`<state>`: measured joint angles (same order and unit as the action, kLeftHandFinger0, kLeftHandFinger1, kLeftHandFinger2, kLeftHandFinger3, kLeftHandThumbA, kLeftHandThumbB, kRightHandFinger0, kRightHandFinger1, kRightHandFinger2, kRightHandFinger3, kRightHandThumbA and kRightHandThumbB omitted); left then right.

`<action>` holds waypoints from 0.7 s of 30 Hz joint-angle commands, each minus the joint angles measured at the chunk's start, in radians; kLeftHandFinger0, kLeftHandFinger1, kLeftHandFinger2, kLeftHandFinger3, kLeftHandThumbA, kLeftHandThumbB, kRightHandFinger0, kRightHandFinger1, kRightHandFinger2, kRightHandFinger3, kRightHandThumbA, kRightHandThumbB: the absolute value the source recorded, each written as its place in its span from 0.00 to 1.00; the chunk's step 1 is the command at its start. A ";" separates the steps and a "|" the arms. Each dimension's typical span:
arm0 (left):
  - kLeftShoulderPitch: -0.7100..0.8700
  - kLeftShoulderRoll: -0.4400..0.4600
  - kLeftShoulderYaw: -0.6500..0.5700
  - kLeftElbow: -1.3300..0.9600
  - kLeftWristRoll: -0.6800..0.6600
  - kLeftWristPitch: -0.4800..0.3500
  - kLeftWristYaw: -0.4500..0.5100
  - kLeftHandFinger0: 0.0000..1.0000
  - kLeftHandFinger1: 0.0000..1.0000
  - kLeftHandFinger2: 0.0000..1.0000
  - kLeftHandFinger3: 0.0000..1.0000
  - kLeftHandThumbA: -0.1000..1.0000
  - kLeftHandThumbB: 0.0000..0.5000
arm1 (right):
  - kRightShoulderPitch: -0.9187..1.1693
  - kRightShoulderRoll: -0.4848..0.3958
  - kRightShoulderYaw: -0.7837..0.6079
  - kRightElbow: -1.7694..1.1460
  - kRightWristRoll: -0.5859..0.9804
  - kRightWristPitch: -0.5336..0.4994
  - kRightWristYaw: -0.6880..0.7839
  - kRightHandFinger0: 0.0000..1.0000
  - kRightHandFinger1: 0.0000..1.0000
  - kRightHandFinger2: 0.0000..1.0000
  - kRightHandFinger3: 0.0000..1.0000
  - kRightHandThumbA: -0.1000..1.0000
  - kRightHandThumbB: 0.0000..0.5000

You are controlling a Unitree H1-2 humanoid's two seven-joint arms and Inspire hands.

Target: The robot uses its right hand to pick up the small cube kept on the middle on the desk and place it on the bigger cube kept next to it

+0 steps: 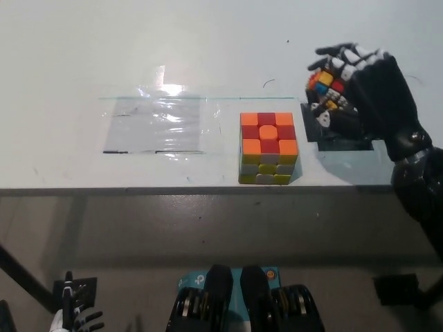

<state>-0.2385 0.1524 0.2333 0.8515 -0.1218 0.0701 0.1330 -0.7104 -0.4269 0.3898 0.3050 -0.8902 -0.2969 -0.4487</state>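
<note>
Small cube (325,88) is sitting inside the black right hand (360,90), and the fingers (346,57) are wrapping over its top and side, grasping it. Only some of its stickers are showing between the fingers: red, orange, yellow, blue and white. The hand with the cube is standing to the right of the big cube (268,147) and a little farther back; the two cubes are apart, not touching. The small cube is hanging clear of the surface.

Just below the hand a black pad (342,135) is lying on the surface, partly covered by the hand. The big cube is resting near the front edge of the surface, and its top face is showing orange and red squares, while its front side is showing yellow and white ones. To the left of it a clear plastic sheet (156,124) is lying flat and is reflecting a bright spot of light.

The white left hand (73,315) is resting low at the bottom left corner, well below the surface edge, with its fingers spread and holding nothing.
</note>
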 commanded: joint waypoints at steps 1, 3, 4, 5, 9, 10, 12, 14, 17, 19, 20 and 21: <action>-0.002 0.020 0.003 -0.006 -0.001 -0.012 0.003 0.66 0.70 0.83 0.96 1.00 0.32 | -0.062 0.013 -0.026 -0.109 0.043 -0.005 0.094 0.00 0.31 0.68 0.55 0.00 0.52; -0.006 0.017 0.011 -0.004 -0.006 -0.010 0.012 0.64 0.68 0.81 0.92 1.00 0.31 | -0.062 0.025 -0.027 -0.130 0.048 -0.003 0.116 0.00 0.32 0.70 0.58 0.00 0.56; -0.007 0.018 0.005 0.001 0.003 -0.016 0.016 0.63 0.69 0.82 0.91 1.00 0.30 | -0.063 0.032 -0.026 -0.140 0.044 0.002 0.127 0.00 0.33 0.71 0.59 0.00 0.57; -0.011 0.032 -0.016 0.019 0.020 -0.024 -0.006 0.63 0.70 0.83 0.96 1.00 0.31 | -0.069 0.052 -0.024 -0.153 0.065 -0.007 0.142 0.00 0.30 0.69 0.56 0.00 0.57; -0.012 0.026 -0.010 0.018 0.011 -0.015 0.005 0.66 0.72 0.85 0.97 1.00 0.33 | -0.065 0.071 -0.030 -0.159 0.064 -0.009 0.164 0.00 0.27 0.66 0.52 0.00 0.57; -0.007 0.021 -0.005 0.009 0.008 -0.024 0.012 0.65 0.70 0.83 0.96 1.00 0.32 | -0.059 0.085 -0.026 -0.164 0.068 -0.010 0.174 0.00 0.25 0.64 0.49 0.00 0.63; -0.013 0.018 0.009 -0.003 -0.015 -0.008 -0.004 0.68 0.73 0.86 1.00 1.00 0.28 | -0.056 0.097 -0.026 -0.150 0.075 -0.036 0.164 0.00 0.25 0.64 0.49 0.00 0.61; -0.026 0.019 0.008 0.036 -0.003 -0.032 0.021 0.65 0.70 0.84 0.95 1.00 0.32 | -0.048 0.107 -0.016 -0.126 0.057 -0.057 0.138 0.00 0.23 0.62 0.48 0.00 0.58; -0.022 0.024 -0.005 0.014 0.006 -0.016 0.004 0.67 0.74 0.88 1.00 1.00 0.33 | -0.044 0.112 -0.016 -0.110 0.044 -0.059 0.133 0.00 0.19 0.58 0.44 0.00 0.57; -0.014 0.022 -0.008 -0.010 0.013 0.003 0.013 0.66 0.71 0.85 0.99 1.00 0.33 | -0.029 0.110 -0.015 -0.092 0.037 -0.059 0.131 0.00 0.17 0.56 0.44 0.00 0.62; -0.018 0.023 -0.008 -0.011 0.011 0.004 0.012 0.66 0.72 0.85 0.99 1.00 0.33 | -0.035 0.110 -0.016 -0.088 0.035 -0.060 0.131 0.00 0.17 0.56 0.44 0.00 0.62; -0.023 0.022 -0.004 0.000 0.008 0.000 0.016 0.68 0.73 0.86 1.00 1.00 0.34 | -0.026 0.111 -0.019 -0.082 0.043 -0.062 0.131 0.00 0.19 0.54 0.45 0.00 0.65</action>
<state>-0.2382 0.1569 0.2313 0.8674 -0.1212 0.0705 0.1341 -0.7129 -0.3188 0.3878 0.2214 -0.8515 -0.3290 -0.3058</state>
